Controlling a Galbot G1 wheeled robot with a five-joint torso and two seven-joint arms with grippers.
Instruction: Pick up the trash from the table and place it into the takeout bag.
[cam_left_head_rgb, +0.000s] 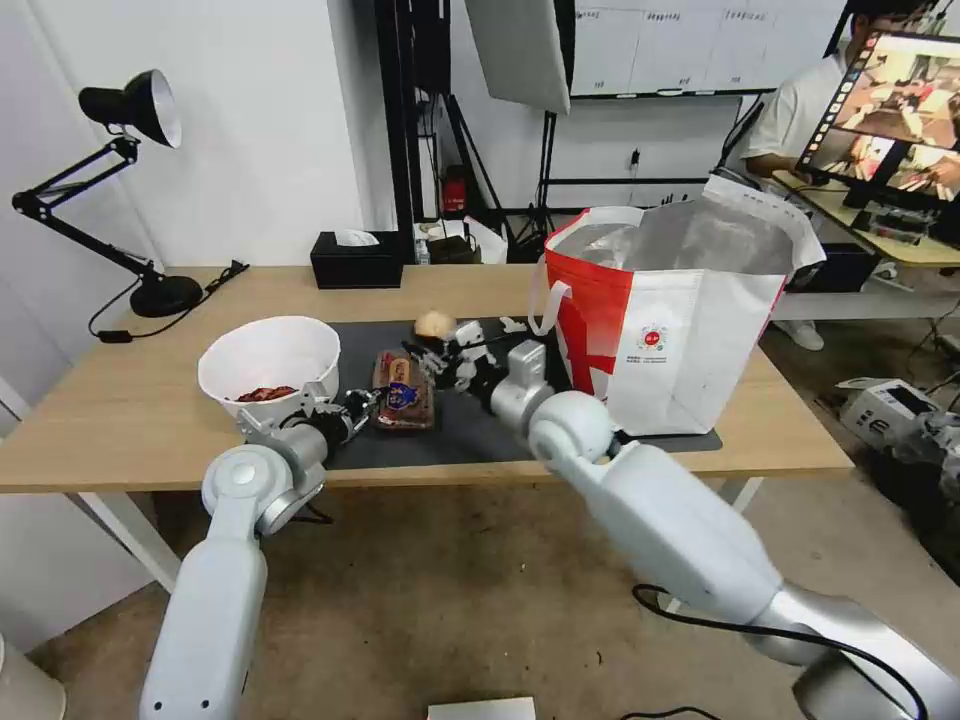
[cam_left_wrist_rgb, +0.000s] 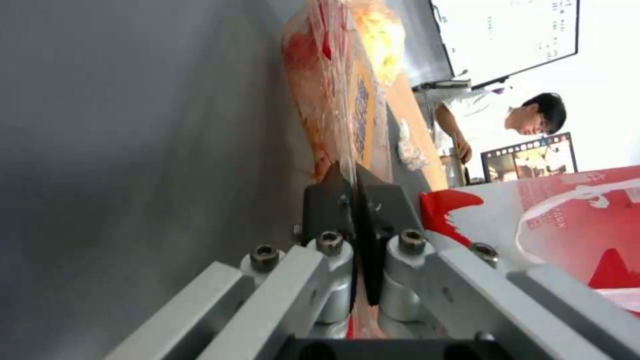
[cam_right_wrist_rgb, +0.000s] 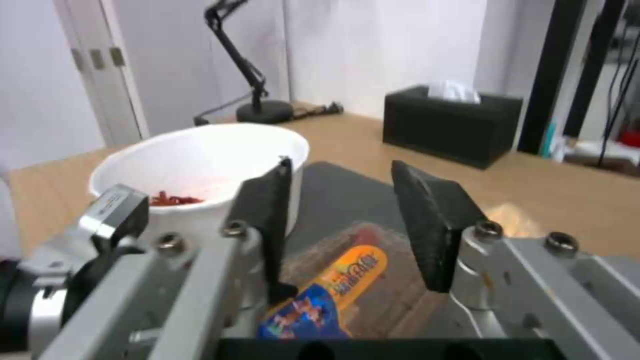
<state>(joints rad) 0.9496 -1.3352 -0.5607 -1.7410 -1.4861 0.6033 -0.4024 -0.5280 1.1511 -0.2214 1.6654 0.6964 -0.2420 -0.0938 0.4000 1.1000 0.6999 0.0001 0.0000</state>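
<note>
The clear two-compartment tray (cam_left_head_rgb: 405, 392) with food bits and an orange-blue wrapper lies on the dark mat (cam_left_head_rgb: 470, 435). My left gripper (cam_left_head_rgb: 374, 400) is low at the tray's near-left edge, and in the left wrist view (cam_left_wrist_rgb: 357, 175) it is shut on the rim of the tray (cam_left_wrist_rgb: 333, 75). My right gripper (cam_left_head_rgb: 425, 358) hovers open well above the far end of the tray (cam_right_wrist_rgb: 347, 280), fingers (cam_right_wrist_rgb: 427, 220) spread. The white bowl (cam_left_head_rgb: 270, 365) with reddish scraps stands left of the mat. A tan lump (cam_left_head_rgb: 434, 323) and a tiny white scrap (cam_left_head_rgb: 513, 323) lie behind the tray. The takeout bag (cam_left_head_rgb: 680, 320) stands open to the right.
A black tissue box (cam_left_head_rgb: 357, 260) sits at the table's (cam_left_head_rgb: 130, 400) back edge and a black desk lamp (cam_left_head_rgb: 150, 290) at the far left. Beyond the bag, a person sits at a paler desk with a monitor (cam_left_head_rgb: 895, 110). The left arm's wrist (cam_right_wrist_rgb: 100, 220) is close beside the bowl (cam_right_wrist_rgb: 200, 160).
</note>
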